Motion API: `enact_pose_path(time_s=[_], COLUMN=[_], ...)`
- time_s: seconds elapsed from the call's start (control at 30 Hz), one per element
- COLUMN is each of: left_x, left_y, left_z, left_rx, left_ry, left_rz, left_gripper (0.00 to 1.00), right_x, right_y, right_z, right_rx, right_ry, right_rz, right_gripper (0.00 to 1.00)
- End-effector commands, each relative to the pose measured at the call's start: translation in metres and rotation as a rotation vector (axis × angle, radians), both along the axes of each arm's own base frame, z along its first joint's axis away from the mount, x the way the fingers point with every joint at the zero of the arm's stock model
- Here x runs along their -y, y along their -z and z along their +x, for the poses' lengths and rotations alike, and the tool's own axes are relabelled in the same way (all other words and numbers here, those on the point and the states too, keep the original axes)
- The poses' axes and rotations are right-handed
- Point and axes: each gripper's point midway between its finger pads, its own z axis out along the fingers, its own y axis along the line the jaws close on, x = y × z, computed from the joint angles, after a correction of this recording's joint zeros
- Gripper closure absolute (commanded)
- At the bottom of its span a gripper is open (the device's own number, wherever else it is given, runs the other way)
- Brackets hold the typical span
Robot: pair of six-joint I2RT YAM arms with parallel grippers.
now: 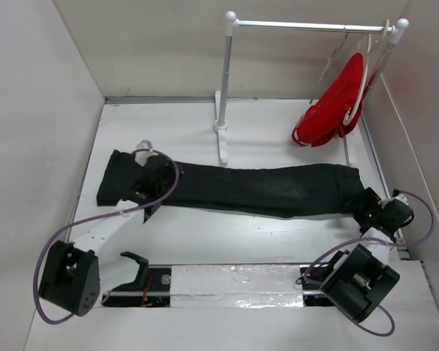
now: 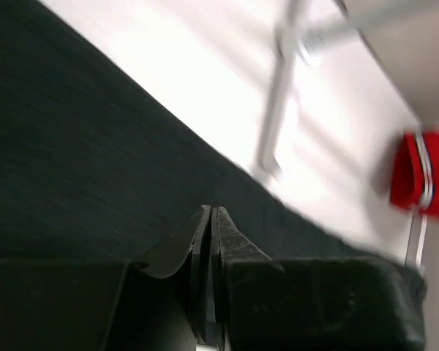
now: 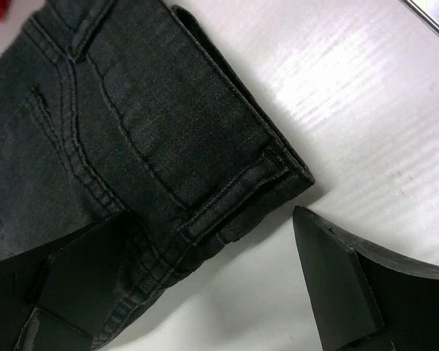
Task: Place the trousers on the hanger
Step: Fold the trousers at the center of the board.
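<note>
The black trousers point(image 1: 256, 189) lie flat across the table, leg ends at the left and waist at the right. My left gripper point(image 1: 149, 181) hangs over the leg end. In the left wrist view it point(image 2: 211, 213) is shut, with dark cloth point(image 2: 73, 161) below and nothing visible between the fingers. My right gripper point(image 1: 364, 206) is at the waist end. In the right wrist view it point(image 3: 205, 270) is open, one finger over the waistband point(image 3: 227, 197), the other over bare table. A thin pale grey hanger point(image 1: 331, 66) seems to hang on the rail beside the red garment.
A white clothes rack point(image 1: 223, 80) stands at the back, its foot close to the trousers' far edge. A beige hanger with red cloth point(image 1: 336, 106) hangs at its right end and shows in the left wrist view point(image 2: 417, 175). Walls close in on both sides.
</note>
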Motion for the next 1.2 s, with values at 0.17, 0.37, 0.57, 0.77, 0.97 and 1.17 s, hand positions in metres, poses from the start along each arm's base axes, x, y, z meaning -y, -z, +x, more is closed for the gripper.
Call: enact_pose_path(time_s=[0.17,0.37,0.57,0.77,0.97,1.17], left_x=[0.144,0.169,0.189,0.226,0.261,0.287], left_y=[-0.002,0.019,0.039,0.056,0.061,0.083], left_z=[-0.029,-0.045,-0.06,-0.074,-0.094,-0.11], left_rx=[0.055,0.057,0.043,0.035,0.043,-0.008], left_ry=[0.328,0.412,0.464,0.542,0.644,0.705], left_rz=[0.051,0.072,0.135,0.131,0.043,0.062], left_gripper=[0.98,1.0,1.0,1.0,1.0,1.0], right_x=[0.011,0.01,-0.019,-0.09,-0.128,-0.181], right_y=[-0.005,-0.062,-0.176,-0.192,-0.23,-0.279], right_z=[0.017,0.025,0.009,0.039,0.036,0.036], right_rx=[0.183,0.277,0.398,0.426,0.53,0.679], right_ry=[0.088,-0.034,-0.184,-0.562,-0.655,-0.76], right_rz=[-0.015,-0.179,-0.492,-0.47,-0.516,-0.482], right_gripper=[0.33,1.0,1.0,1.0,1.0,1.0])
